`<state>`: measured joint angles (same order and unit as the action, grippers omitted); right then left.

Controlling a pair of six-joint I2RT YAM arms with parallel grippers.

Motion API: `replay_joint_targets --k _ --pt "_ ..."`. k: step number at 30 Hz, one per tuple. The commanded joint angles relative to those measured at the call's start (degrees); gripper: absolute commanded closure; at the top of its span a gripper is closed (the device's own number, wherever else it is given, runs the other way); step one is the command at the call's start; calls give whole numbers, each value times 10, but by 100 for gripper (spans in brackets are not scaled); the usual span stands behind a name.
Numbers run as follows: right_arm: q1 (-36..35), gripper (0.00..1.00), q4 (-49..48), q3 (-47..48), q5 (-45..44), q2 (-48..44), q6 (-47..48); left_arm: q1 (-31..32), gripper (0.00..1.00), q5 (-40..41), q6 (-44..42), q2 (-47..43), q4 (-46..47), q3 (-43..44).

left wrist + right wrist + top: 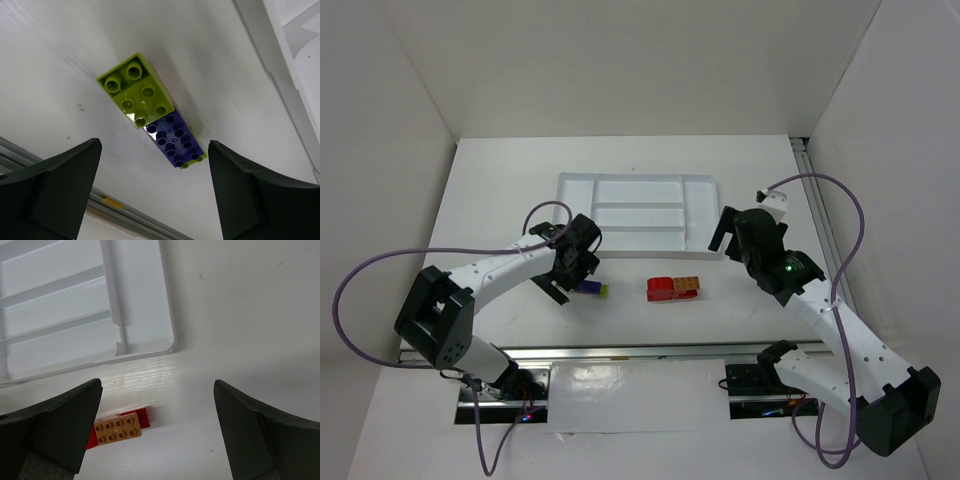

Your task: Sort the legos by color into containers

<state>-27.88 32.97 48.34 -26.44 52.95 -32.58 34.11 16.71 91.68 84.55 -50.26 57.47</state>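
A lime green brick (140,92) and a purple brick (173,139) are snapped together and lie on the table; in the top view this green-purple pair (591,289) lies just right of my left gripper (565,272). My left gripper (154,192) is open and empty, hovering just short of the pair. An orange brick (117,429) sits on a red brick (142,416); the red brick (660,289) and the orange brick (685,285) lie mid-table. My right gripper (157,432) is open and empty, above and right of them near the white tray (570,188). The tray's compartments (55,305) show no bricks.
The table's front metal rail (130,215) runs on the near side of the left gripper. The tray's right rim (167,300) lies close ahead of the right gripper. Purple cables (380,265) loop at both sides. White walls enclose the table.
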Motion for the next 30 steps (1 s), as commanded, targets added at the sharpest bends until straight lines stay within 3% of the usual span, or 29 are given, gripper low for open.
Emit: replay_joint_targets --k 1,7,16,24,30 --pt "-4 0 -19 -1 5 -5 10 2 1 -2 8 19 9 26" --pt "-4 0 -24 -8 19 0 10 2 14 -2 8 48 26 26" --pt "-4 0 -5 -8 19 -12 10 2 16 -22 3 92 60 20" --pt "-4 0 13 -8 10 -17 16 -4 49 -27 -9 114 66 15" --pt "-4 0 15 4 31 -22 37 10 82 -12 -28 62 27 15"
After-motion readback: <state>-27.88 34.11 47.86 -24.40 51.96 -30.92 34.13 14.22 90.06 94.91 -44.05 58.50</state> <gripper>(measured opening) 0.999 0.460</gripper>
